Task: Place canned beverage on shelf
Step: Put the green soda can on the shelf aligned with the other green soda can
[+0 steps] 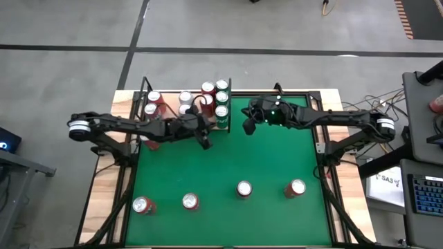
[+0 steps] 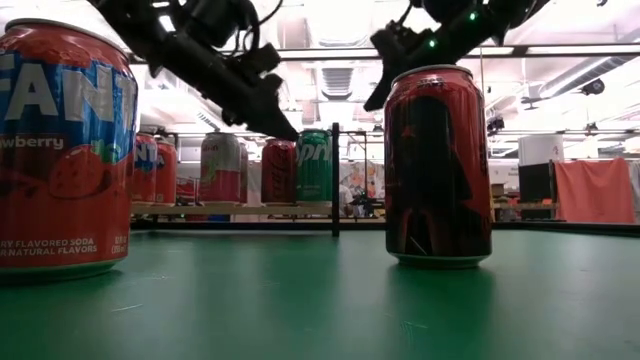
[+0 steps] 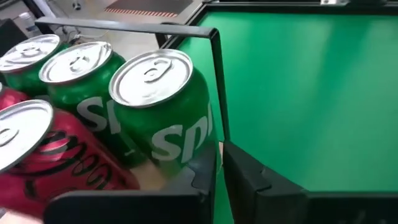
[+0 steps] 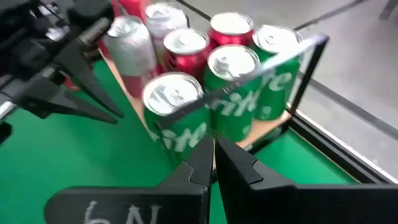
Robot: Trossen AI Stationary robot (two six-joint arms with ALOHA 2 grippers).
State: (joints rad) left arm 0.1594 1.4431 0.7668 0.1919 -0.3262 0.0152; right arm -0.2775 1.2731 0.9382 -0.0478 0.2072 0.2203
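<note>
The shelf (image 1: pixel 142 104) sits at the far left corner of the green tabletop (image 1: pixel 277 159), full of red and green cans. The left end effector (image 1: pixel 205 142) hangs just in front of it, fingers pressed together and holding nothing. The right end effector (image 1: pixel 247 126) hangs nearby, also pressed together. Four more cans stand along the near edge.

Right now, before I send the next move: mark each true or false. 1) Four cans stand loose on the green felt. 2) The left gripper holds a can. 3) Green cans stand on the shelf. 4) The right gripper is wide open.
1) True: four cans line the near edge.
2) False: the left gripper is shut and empty beside the shelf.
3) True: green cans fill its right column.
4) False: the right gripper is shut.
</note>
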